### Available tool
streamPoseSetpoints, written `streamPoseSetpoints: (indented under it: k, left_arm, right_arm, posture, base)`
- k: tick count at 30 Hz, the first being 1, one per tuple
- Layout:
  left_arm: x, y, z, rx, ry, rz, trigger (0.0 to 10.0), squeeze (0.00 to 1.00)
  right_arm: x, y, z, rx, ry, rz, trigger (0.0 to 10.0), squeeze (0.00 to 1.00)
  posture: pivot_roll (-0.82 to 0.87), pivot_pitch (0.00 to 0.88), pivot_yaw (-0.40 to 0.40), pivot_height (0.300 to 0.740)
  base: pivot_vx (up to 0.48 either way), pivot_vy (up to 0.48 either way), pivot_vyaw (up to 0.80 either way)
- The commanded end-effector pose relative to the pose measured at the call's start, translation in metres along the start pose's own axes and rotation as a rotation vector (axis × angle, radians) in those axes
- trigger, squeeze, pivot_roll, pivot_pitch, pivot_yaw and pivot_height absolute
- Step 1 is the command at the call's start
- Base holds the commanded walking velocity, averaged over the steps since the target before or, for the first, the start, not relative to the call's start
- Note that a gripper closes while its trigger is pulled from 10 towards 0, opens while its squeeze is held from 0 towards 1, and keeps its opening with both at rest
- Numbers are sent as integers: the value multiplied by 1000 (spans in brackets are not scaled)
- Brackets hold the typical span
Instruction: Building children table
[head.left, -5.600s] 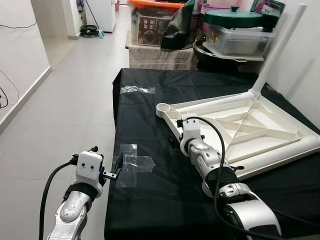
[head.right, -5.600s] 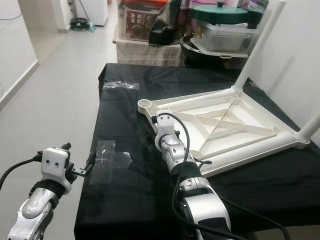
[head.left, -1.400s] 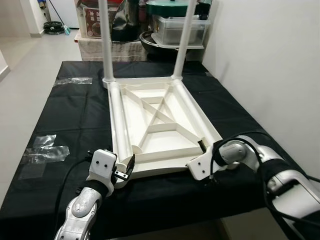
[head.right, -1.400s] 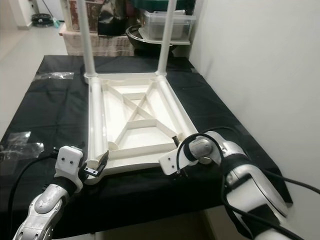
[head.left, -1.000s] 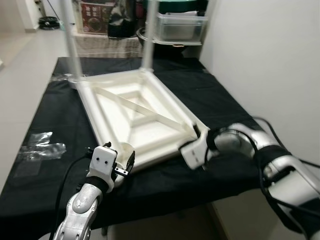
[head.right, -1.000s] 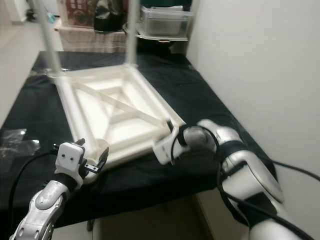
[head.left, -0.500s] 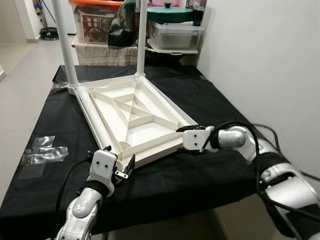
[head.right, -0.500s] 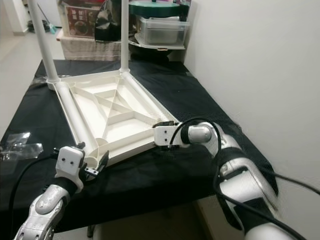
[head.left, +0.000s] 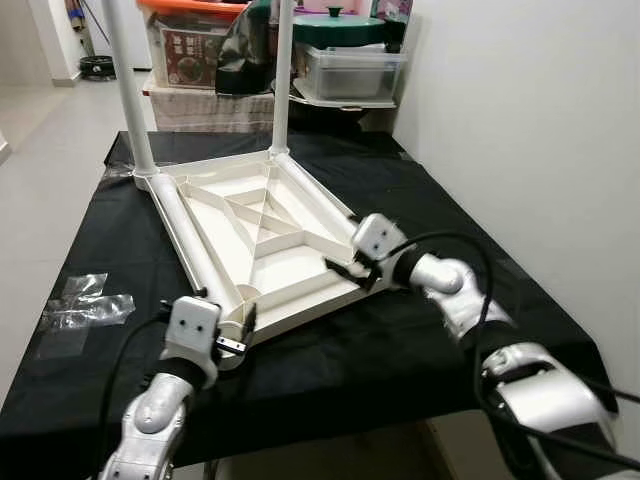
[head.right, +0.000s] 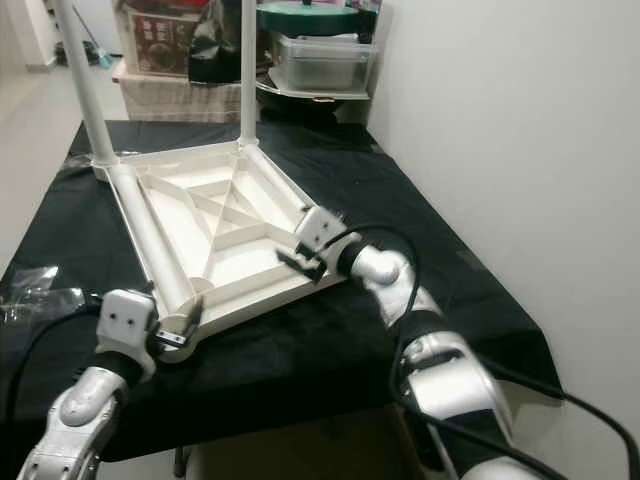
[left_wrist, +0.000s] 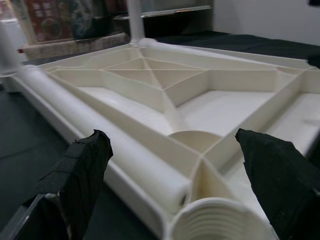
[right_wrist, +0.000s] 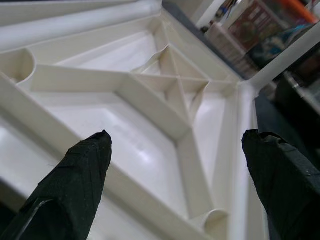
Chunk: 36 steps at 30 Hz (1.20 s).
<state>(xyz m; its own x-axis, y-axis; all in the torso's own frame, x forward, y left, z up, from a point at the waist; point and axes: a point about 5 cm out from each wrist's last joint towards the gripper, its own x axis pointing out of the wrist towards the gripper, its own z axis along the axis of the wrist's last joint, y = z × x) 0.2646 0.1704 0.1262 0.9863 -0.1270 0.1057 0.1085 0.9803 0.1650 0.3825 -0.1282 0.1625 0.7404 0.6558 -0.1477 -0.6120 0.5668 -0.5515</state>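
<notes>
1. A white plastic children's tabletop (head.left: 255, 235) lies upside down on the black-covered surface (head.left: 450, 320), its ribbed underside facing up, set at a slant to the surface's edges.
2. Two white legs stand upright from the tabletop's far corners: one leg (head.left: 125, 85) toward the surface's far left corner, the other leg (head.left: 282, 75) near the middle of the far edge.
3. The left tool (head.left: 243, 335) sits at the tabletop's near corner, close to the surface's front edge. Its black fingers (left_wrist: 82, 172) are spread wide apart on either side of a threaded round socket (left_wrist: 220, 222), gripping nothing.
4. The right tool (head.left: 345, 268) hovers over the tabletop's right-hand corner, pointing inward across the ribs. Its fingers (right_wrist: 75, 185) are likewise spread, with nothing between them.
5. A crumpled piece of clear plastic wrap (head.left: 85, 305) lies near the surface's left edge.
6. Storage boxes (head.left: 350, 65) stand beyond the far edge.
</notes>
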Motion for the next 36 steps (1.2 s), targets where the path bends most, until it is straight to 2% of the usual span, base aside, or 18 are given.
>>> streamPoseSetpoints:
  k: [1,4,6,7,8,9,10,14,15,16,17,19,20,22,25,29,34,36]
  left_arm:
    - [-2,2,-5,11,21,5,10000,0]
    - [-2,2,-5,12,22,6,10000,0]
    - [-3,0,-5,12,21,-44,10000,0]
    - [-3,0,-5,12,21,-44,10000,0]
    - [-2,-10,-1,24,6,-132,10000,0]
    - [-2,-10,-1,24,6,-132,10000,0]
    - [-1,-13,0,46,5,-151,10000,0]
    - [1,-13,-4,86,41,-161,10000,0]
    - [-1,-12,-7,95,73,-174,10000,0]
    - [-4,-11,-12,62,142,-185,10000,0]
    - [-4,-11,-12,62,142,-185,10000,0]
    - [-11,-8,-28,-2,314,-203,10000,0]
    - [-11,-8,-28,-2,314,-203,10000,0]
    - [-17,-4,-40,-8,416,-221,10000,0]
    - [-19,-1,-42,14,433,-240,10000,0]
    - [-25,5,-35,103,420,-347,10000,0]
    - [-32,21,-40,162,496,-325,10000,0]
    - [-32,21,-40,162,496,-325,10000,0]
  right_arm:
    - [0,-3,2,15,-3,-15,10000,0]
    - [1,-3,2,21,-1,-18,10000,0]
    - [12,-1,1,207,43,-155,10000,0]
    - [12,-1,1,207,43,-155,10000,0]
    - [23,0,5,411,60,-260,10000,0]
    - [23,0,5,411,60,-260,10000,0]
    - [25,1,7,468,54,-280,10000,0]
    - [28,5,9,547,40,-291,10000,0]
    - [29,6,9,585,41,-292,10000,0]
    - [30,6,10,625,41,-298,10000,0]
    - [30,6,10,625,41,-298,10000,0]
    - [32,6,12,672,46,-305,10000,0]
    - [32,6,12,672,46,-305,10000,0]
    - [33,8,12,697,64,-309,10000,0]
    - [34,9,12,722,74,-313,10000,0]
    - [36,10,14,757,84,-322,10000,0]
    - [39,16,15,777,92,-308,10000,0]
    - [39,16,15,777,92,-308,10000,0]
  posture:
    - [68,0,-104,740]
    - [68,0,-104,740]
    - [75,0,-96,740]
    - [75,0,-96,740]
    - [65,0,-85,740]
    - [65,0,-85,740]
    - [65,0,-85,740]
    - [69,0,-83,740]
    - [74,0,-83,740]
    - [74,0,-83,740]
    - [74,0,-83,740]
    - [82,0,-85,740]
    - [82,0,-85,740]
    - [82,0,-86,740]
    - [83,0,-85,740]
    - [88,0,-79,740]
    - [92,0,-81,740]
    - [92,0,-81,740]
  base:
    - [0,0,0]
    - [0,0,0]
    - [0,0,0]
    - [0,0,0]
    - [0,0,0]
    - [0,0,0]
    - [0,0,0]
    - [0,0,0]
    - [0,0,0]
    - [0,0,0]
    - [0,0,0]
    - [0,0,0]
    - [0,0,0]
    - [0,0,0]
    - [0,0,0]
    - [0,0,0]
    - [0,0,0]
    - [0,0,0]
